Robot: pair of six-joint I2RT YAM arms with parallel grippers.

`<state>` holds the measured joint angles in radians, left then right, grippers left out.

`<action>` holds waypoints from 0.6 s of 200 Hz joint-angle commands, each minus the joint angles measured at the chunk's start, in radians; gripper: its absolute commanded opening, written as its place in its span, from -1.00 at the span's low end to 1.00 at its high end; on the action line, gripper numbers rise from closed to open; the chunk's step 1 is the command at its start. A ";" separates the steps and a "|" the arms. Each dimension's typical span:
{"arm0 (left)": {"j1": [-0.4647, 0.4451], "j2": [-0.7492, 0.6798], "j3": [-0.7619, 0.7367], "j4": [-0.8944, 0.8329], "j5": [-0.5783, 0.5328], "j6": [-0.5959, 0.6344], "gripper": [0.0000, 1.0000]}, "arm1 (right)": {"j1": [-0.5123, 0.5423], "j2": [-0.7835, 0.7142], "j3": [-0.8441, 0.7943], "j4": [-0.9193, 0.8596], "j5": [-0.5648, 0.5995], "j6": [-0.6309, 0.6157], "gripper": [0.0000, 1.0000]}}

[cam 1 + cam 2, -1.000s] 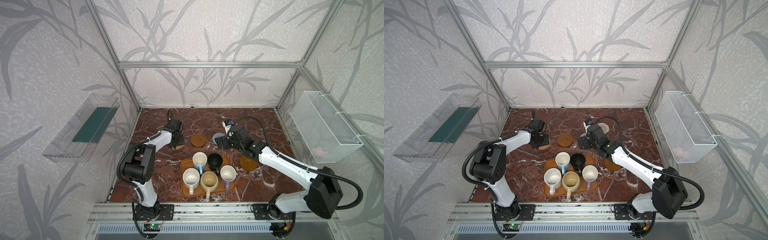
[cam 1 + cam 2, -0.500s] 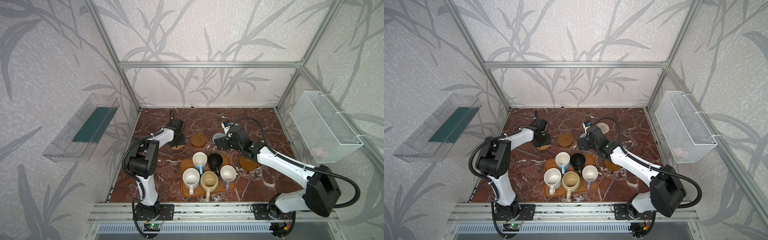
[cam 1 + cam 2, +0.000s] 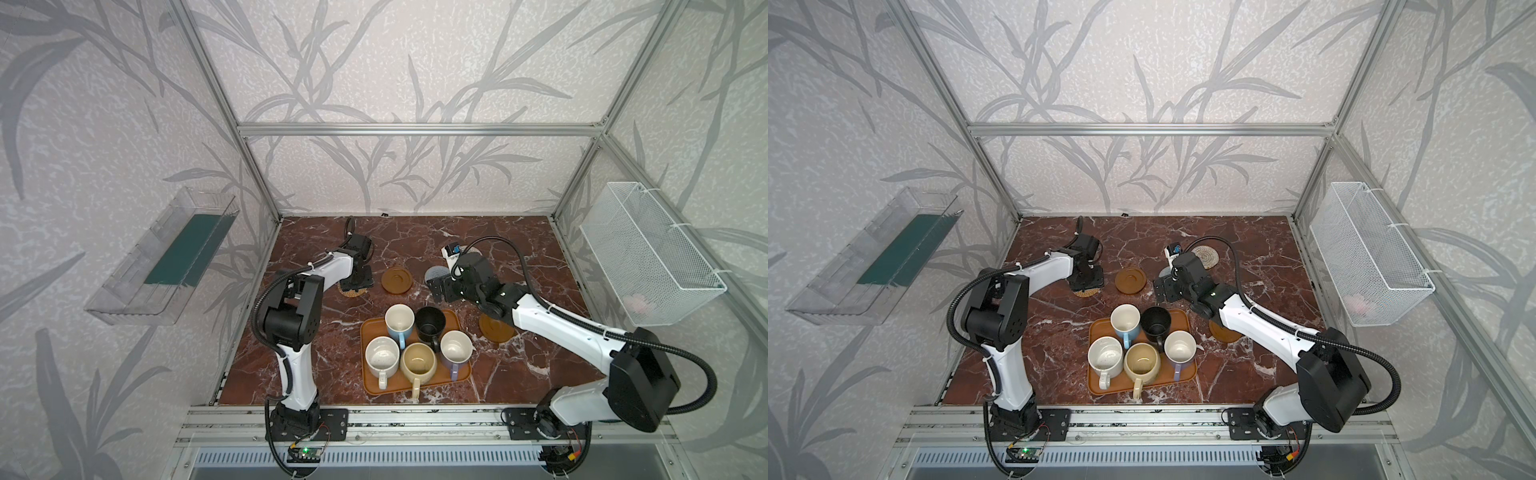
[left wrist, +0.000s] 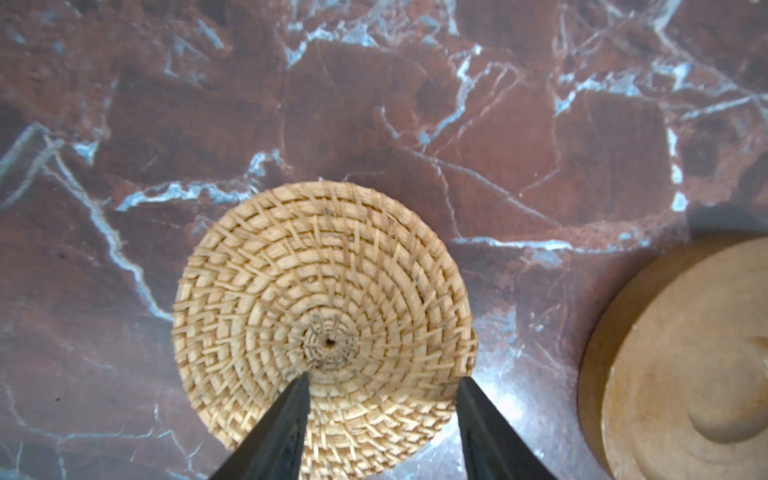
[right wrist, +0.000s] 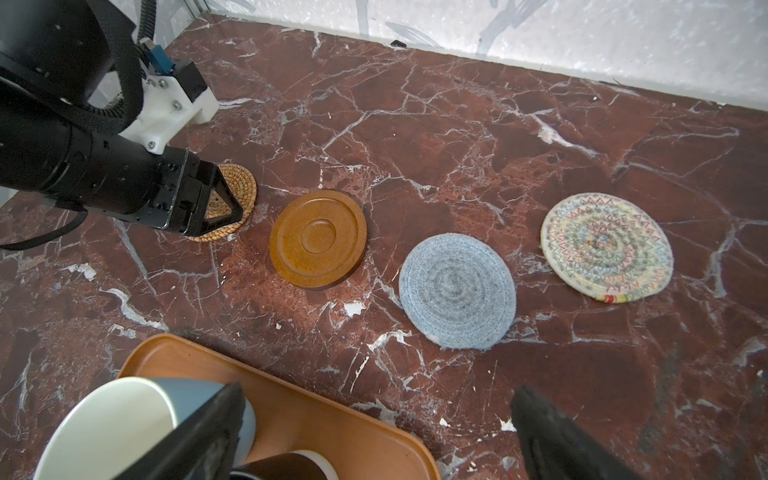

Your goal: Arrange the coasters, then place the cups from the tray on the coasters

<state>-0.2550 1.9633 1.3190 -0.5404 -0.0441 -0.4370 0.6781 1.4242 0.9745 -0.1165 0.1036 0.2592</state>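
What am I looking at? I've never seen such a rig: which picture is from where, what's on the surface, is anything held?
Two robot arms work on a marble table. Two pictures look down from overhead; two come from cameras on the arms' wrists. Four coasters lie in a row: rattan coaster, brown coaster, grey-blue coaster, cream coaster; a second brown coaster lies partly under the right arm. Five mugs stand on the orange tray. The left arm's fingers are apart over the rattan coaster; the right arm's fingers are open near the tray. Nothing is held.
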 commanded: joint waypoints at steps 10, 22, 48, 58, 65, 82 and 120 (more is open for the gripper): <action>-0.004 0.058 0.040 -0.069 -0.029 0.004 0.15 | 0.005 -0.025 -0.013 0.016 -0.009 -0.003 0.99; -0.005 0.059 0.046 -0.077 -0.045 0.003 0.14 | 0.005 -0.024 -0.013 0.017 -0.011 -0.001 0.99; -0.003 0.050 0.051 -0.089 -0.047 -0.002 0.14 | 0.005 -0.024 -0.014 0.021 -0.013 -0.001 0.99; -0.003 0.042 0.048 -0.084 -0.041 -0.001 0.14 | 0.005 -0.021 -0.013 0.021 -0.012 -0.002 0.99; -0.004 0.038 0.048 -0.084 -0.034 -0.001 0.14 | 0.006 -0.020 -0.013 0.021 -0.012 0.001 0.99; -0.005 0.015 0.045 -0.075 -0.015 -0.004 0.14 | 0.006 -0.018 -0.010 0.021 -0.016 0.002 0.99; -0.005 -0.063 0.070 -0.073 -0.014 0.003 0.24 | 0.005 -0.028 -0.004 0.010 -0.015 0.003 0.99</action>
<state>-0.2554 1.9751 1.3598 -0.5728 -0.0544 -0.4374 0.6785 1.4242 0.9680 -0.1104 0.0956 0.2604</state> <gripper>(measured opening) 0.601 0.993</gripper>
